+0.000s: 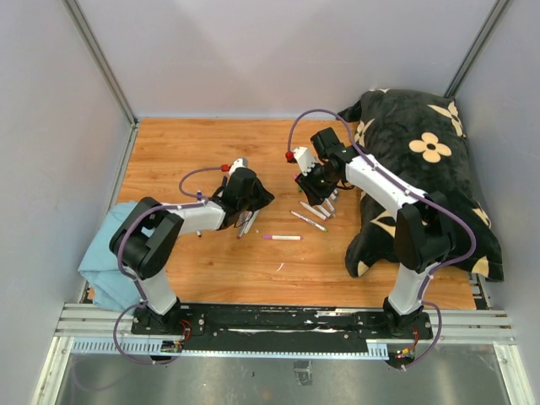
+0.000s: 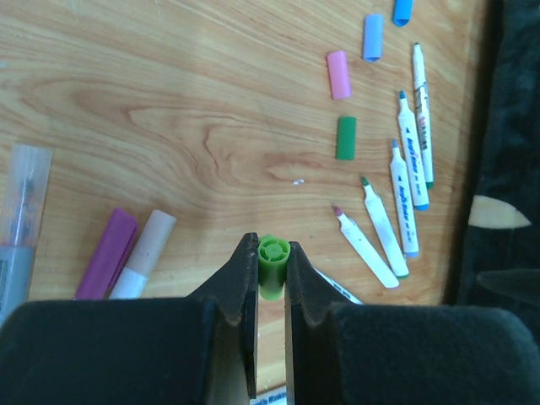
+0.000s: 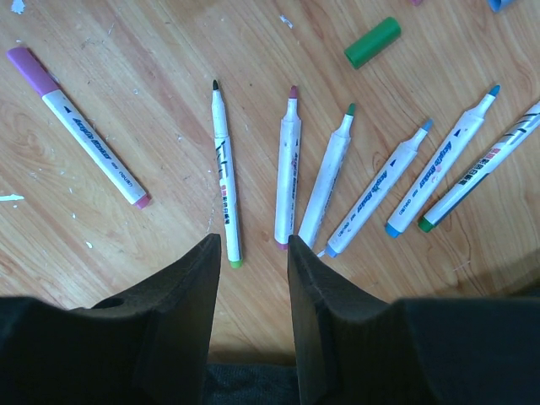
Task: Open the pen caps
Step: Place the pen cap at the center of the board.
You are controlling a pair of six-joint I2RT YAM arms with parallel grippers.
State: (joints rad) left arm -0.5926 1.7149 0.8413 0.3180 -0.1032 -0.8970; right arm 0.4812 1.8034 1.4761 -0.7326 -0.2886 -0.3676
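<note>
My left gripper (image 2: 272, 253) is shut on a green pen cap (image 2: 273, 263), seen end-on just above the wood; in the top view the gripper (image 1: 251, 209) is left of centre. Loose caps lie ahead of it: pink (image 2: 338, 73), green (image 2: 346, 137) and two blue. My right gripper (image 3: 251, 253) is open and empty, low over a row of several uncapped white pens (image 3: 288, 169); in the top view it (image 1: 319, 192) is by the pillow. A pen with its purple cap (image 3: 28, 67) on lies to its left. The loose green cap (image 3: 372, 42) also shows there.
A black flowered pillow (image 1: 422, 169) fills the right side of the table, close behind the right arm. A light blue cloth (image 1: 105, 261) hangs over the left edge. A capped pen (image 1: 281, 237) lies alone mid-table. A grey-capped pen (image 2: 143, 253) lies beside a purple cap.
</note>
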